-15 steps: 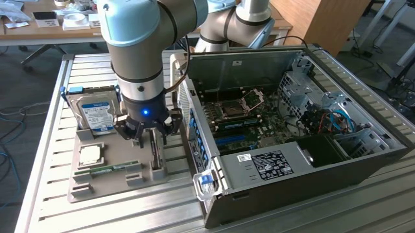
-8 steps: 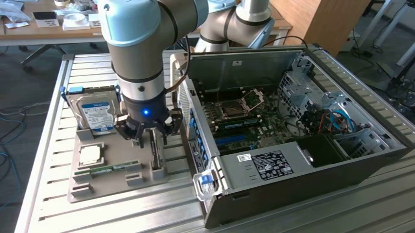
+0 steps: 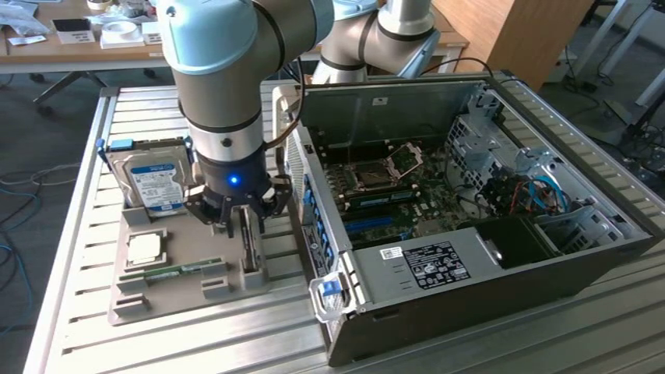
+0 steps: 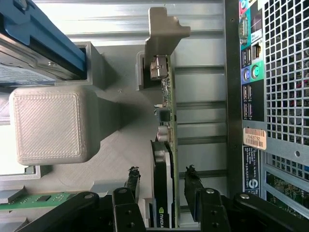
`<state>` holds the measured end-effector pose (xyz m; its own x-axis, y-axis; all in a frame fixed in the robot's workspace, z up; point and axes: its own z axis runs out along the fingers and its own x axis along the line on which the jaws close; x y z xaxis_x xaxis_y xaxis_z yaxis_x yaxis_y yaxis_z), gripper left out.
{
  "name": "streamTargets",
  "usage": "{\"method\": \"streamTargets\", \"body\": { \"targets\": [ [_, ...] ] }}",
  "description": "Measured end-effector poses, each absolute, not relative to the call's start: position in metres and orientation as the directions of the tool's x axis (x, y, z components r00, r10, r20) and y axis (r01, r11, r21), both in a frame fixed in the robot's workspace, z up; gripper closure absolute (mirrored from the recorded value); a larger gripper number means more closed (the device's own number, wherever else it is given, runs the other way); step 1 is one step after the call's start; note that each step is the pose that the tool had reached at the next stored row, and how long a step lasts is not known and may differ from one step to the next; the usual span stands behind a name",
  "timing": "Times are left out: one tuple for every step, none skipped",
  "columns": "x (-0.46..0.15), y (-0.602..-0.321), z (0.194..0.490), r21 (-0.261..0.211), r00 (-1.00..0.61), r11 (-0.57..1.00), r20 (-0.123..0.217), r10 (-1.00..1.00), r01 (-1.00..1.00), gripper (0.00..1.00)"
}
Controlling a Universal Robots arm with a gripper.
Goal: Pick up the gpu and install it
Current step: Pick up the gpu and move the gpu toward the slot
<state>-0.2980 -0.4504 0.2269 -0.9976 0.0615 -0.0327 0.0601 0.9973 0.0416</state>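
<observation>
Pincer (image 4: 161,175) apart, straddling upright gpu (image 4: 167,104) in grey holder (image 4: 120,145); hard drive (image 3: 156,183), open computer case (image 3: 582,257) flanking.

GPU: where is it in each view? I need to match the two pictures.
Exterior view: the gpu stands on edge in the tan holder, under the gripper.
Wrist view: the gpu runs edge-on between the gripper's open fingers.
Shared landmark: the blue-railed hard drive, on the gpu's far side from the computer case.
</observation>
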Motion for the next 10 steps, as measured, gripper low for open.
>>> {"method": "streamTargets", "body": {
  "targets": [
    [-0.298, -0.4504, 0.2269, 0.042, -0.998, 0.997, -0.033, 0.062, 0.06, 0.49],
    [-0.298, -0.4504, 0.2269, 0.042, -0.998, 0.997, -0.033, 0.061, 0.06, 0.49],
    [-0.298, -0.4504, 0.2269, 0.042, -0.998, 0.997, -0.033, 0.061, 0.06, 0.49],
    [-0.298, -0.4504, 0.2269, 0.042, -0.998, 0.997, -0.033, 0.061, 0.06, 0.49],
    [-0.298, -0.4504, 0.2269, 0.042, -0.998, 0.997, -0.033, 0.061, 0.06, 0.49],
    [-0.298, -0.4504, 0.2269, 0.042, -0.998, 0.997, -0.033, 0.062, 0.06, 0.49],
    [-0.2981, -0.4503, 0.2269, 0.042, -0.998, 0.997, -0.033, 0.062, 0.06, 0.49],
    [-0.2987, -0.4502, 0.2269, 0.042, -0.998, 0.997, -0.033, 0.062, 0.06, 0.49],
    [-0.2995, -0.4502, 0.2269, 0.042, -0.998, 0.997, -0.033, 0.062, 0.06, 0.49],
    [-0.3001, -0.4502, 0.2269, 0.042, -0.998, 0.997, -0.034, 0.062, 0.06, 0.49]
  ]
}}
